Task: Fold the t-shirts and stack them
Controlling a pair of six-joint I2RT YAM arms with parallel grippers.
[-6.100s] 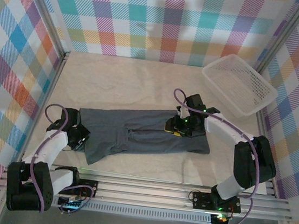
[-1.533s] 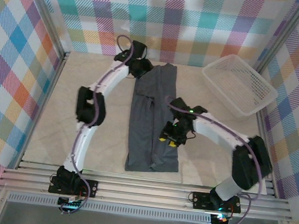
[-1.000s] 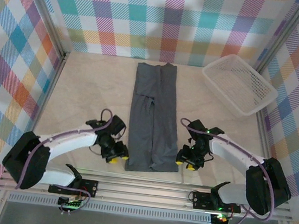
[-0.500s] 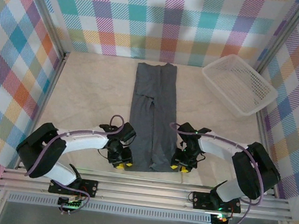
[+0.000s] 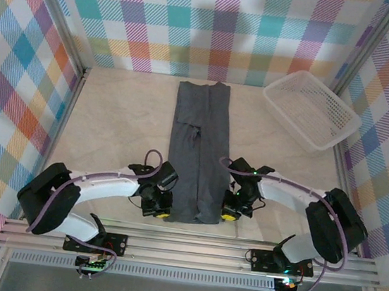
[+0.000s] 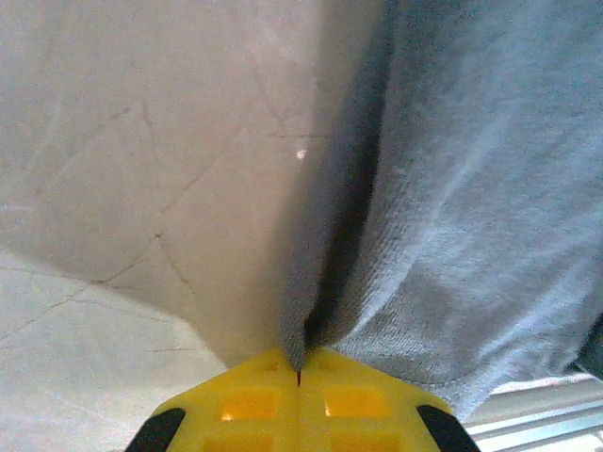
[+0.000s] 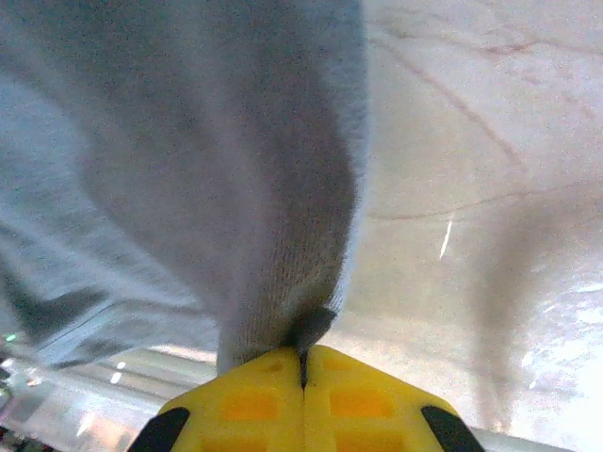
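The t-shirt (image 5: pixel 198 153), a soft, matte slate-grey knit, lies as a long narrow strip down the middle of the pale, veined table (image 5: pixel 112 121), from its far edge almost to its near edge. The left gripper (image 5: pixel 160 210) sits at the strip's near left corner and the right gripper (image 5: pixel 229 214) at its near right corner. Each has its yellow fingertips (image 6: pixel 250 405) pressed together, pinching a bunched ridge of cloth. From above, the grippers hide both corners. A white mesh basket (image 5: pixel 311 109) stands at the far right corner.
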